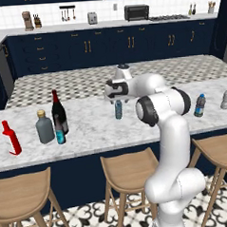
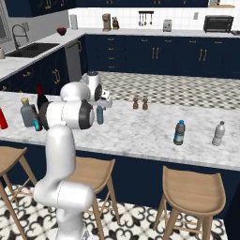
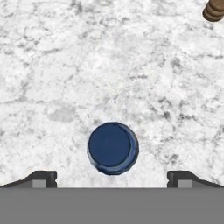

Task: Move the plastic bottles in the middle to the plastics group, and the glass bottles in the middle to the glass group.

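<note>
The hand (image 3: 112, 179), its jaws spread wide and holding nothing, hangs directly above the small slim pale-blue plastic bottle (image 1: 118, 109), which stands upright mid-worktop (image 1: 97, 130). The tall black wine bottle with a red neck (image 1: 58, 111) and the small brown-necked teal-labelled bottle (image 1: 59, 133) stand just beside the squat grey bottle (image 1: 44, 127). Judging by this, no sorting looks finished; the slim bottle has yet to be grasped.

Two cameras ride behind my white arm, left and right, both looking forward and down across the white marble counter (image 1: 95, 131) toward dark navy cabinets (image 2: 154, 54); they view that counter from the same side. My hand camera points straight down, close above the small pale-blue plastic bottle (image 3: 113, 148), showing its round blue cap.
</note>
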{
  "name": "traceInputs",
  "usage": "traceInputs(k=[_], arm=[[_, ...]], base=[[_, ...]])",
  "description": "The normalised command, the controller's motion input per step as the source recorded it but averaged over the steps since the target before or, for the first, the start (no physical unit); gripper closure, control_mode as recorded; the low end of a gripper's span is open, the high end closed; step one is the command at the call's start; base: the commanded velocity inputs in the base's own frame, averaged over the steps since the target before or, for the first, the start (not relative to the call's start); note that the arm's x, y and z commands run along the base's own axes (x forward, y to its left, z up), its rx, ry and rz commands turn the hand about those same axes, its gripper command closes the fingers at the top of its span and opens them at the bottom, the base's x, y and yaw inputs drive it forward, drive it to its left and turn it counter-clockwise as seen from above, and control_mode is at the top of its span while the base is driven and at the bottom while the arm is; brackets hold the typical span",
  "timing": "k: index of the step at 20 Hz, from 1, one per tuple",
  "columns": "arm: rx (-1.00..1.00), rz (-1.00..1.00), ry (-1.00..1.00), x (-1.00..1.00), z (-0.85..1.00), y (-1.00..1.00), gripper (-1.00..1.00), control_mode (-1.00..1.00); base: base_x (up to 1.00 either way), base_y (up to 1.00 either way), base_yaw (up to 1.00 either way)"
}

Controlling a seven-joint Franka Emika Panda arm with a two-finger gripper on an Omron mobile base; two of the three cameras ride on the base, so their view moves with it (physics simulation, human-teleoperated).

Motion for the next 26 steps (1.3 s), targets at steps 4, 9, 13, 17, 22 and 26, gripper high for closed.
traceInputs(k=[4, 9, 13, 17, 22, 26], arm=[[0.0, 0.0, 0.0, 0.04, -0.24, 0.0, -1.0, -1.0], [0.0, 0.0, 0.0, 0.01, -0.04, 0.0, -1.0, -1.0], [0.0, 0.0, 0.0, 0.12, 0.0, 0.0, -1.0, -1.0], [0.0, 0.0, 0.0, 0.12, -0.07, 0.0, -1.0, -1.0], [0.0, 0.0, 0.0, 0.03, -0.03, 0.0, -1.0, -1.0], [0.0, 0.0, -0.02, 0.0, 0.0, 0.0, -1.0, -1.0]], base=[[0.0, 0.0, 0.0], [0.0, 0.0, 0.0], [0.0, 0.0, 0.0], [0.0, 0.0, 0.0], [0.0, 0.0, 0.0], [0.0, 0.0, 0.0]])
